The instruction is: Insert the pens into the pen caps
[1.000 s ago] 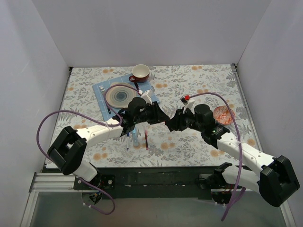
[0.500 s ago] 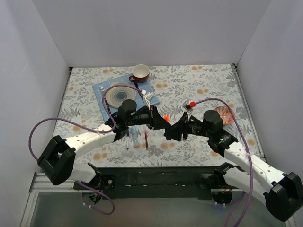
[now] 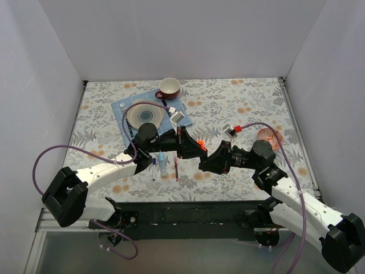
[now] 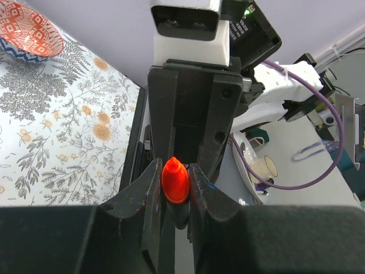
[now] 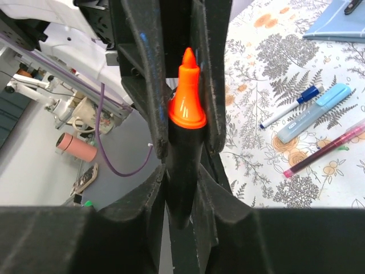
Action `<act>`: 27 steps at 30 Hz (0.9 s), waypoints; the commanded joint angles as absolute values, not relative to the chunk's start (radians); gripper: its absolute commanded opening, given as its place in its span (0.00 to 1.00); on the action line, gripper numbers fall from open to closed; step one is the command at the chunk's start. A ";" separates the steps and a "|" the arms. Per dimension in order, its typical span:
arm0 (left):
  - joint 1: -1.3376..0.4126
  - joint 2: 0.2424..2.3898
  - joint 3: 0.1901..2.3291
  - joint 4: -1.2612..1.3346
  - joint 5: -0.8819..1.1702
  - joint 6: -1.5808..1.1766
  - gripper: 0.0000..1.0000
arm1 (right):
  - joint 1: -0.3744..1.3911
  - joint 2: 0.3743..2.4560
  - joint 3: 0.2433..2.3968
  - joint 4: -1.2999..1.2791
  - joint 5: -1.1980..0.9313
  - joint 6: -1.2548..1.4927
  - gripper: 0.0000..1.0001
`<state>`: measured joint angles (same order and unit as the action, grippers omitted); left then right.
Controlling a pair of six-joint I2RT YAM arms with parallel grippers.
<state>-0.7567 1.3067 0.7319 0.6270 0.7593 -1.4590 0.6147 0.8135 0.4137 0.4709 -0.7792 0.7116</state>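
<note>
the black highlighter (image 5: 182, 142) stands roughly upright in the air over the middle of the tabletop (image 3: 228, 105). its orange tip (image 3: 201, 145) points up, and it is caught where the two arms meet. the left fingers (image 4: 145, 194) pinch it high, pressed against the orange tip from both sides. the right fingers (image 5: 144, 197) pinch the black barrel lower down, snug on either side (no gap shows in either wrist view). from above, only the tip shows, at the end of the left arm.

just left of that meeting point, the other three lie side by side on the tabletop, toward its near edge: the white-and-blue pen (image 3: 154, 167), the light-blue marker (image 3: 163, 165) and the maroon pen (image 3: 176, 168). they lie apart from one another and clear of both sets of fingers.

farther back on the left, a plate (image 3: 145, 114) sits on a blue mat (image 3: 121, 108), with a red cup (image 3: 169, 87) at the mat's far corner. an orange patterned bowl (image 3: 271, 136) rests to the right, partly behind the right arm.
</note>
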 commanded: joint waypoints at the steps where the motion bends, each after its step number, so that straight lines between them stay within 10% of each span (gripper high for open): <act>1: -0.756 1.273 0.729 0.669 0.764 -1.468 0.00 | 0.609 0.779 0.390 0.601 -0.816 0.767 0.34; 8: -0.756 1.275 0.729 0.693 0.755 -1.468 0.00 | 0.609 0.782 0.365 0.673 -0.839 0.815 0.29; 11: -0.756 1.288 0.741 0.690 0.764 -1.470 0.00 | 0.611 0.790 0.362 0.696 -0.850 0.831 0.01; 15: -0.756 1.273 0.753 0.628 0.675 -1.457 0.68 | 0.606 0.762 0.370 0.627 -0.803 0.816 0.01; 27: -0.755 1.178 0.894 0.083 0.081 -1.346 0.83 | 0.569 0.552 0.514 -0.044 -0.237 0.561 0.01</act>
<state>-0.7605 1.2102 0.7876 0.3298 0.4519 -1.3388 0.5751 0.6212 0.4377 0.1741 -0.5056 0.6544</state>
